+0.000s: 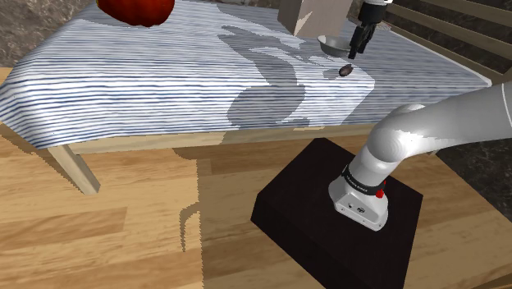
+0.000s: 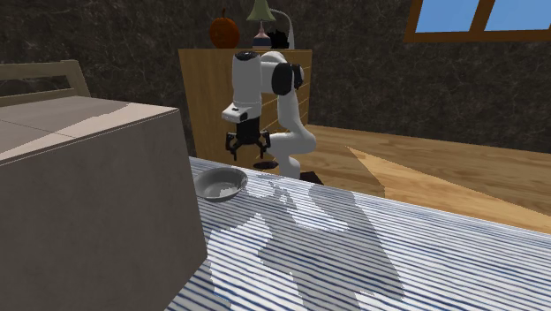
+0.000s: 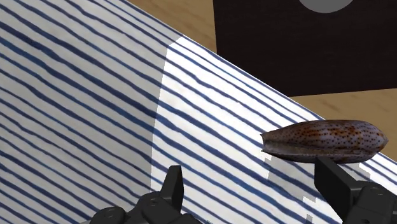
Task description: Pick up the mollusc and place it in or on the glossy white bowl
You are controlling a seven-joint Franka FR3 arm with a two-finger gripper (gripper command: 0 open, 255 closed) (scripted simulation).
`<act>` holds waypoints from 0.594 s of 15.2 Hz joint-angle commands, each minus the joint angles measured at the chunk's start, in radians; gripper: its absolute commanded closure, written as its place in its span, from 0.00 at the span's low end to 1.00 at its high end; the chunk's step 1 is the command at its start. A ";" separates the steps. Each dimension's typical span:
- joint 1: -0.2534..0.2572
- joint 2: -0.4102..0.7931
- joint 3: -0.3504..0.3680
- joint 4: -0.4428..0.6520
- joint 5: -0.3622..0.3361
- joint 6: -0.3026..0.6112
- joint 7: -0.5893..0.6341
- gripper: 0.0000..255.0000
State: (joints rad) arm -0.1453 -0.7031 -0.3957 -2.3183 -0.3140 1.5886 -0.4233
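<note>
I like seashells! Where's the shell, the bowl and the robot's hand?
shell [image 3: 324, 140], wrist view, middle of its speckled side
bowl [image 2: 221, 183], second exterior view, its bare inside
hand [image 2: 247, 155], second exterior view, midway between its fingertips

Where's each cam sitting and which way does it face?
Shoulder view: beside the stand, looking across the striped table; arm and gripper show.
Second exterior view: across the table, facing the arm; bowl in front.
Wrist view: on the gripper, looking down at the shell; open fingers show.
Shoulder and second exterior share bowl and gripper.

Shoulder view above stand, second exterior view opposite across striped table, wrist view close over it
</note>
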 commanded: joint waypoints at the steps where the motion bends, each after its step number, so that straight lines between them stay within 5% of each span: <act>1: 0.000 0.000 0.000 -0.003 0.000 0.003 0.001 0.00; 5: 0.000 0.000 0.000 -0.003 0.000 0.003 0.001 0.00; 6: 0.000 0.000 0.000 -0.003 0.000 0.003 0.001 1.00; 9: 0.000 0.000 0.000 -0.003 0.000 0.003 0.001 1.00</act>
State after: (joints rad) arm -0.1452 -0.7031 -0.3959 -2.3217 -0.3141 1.5921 -0.4222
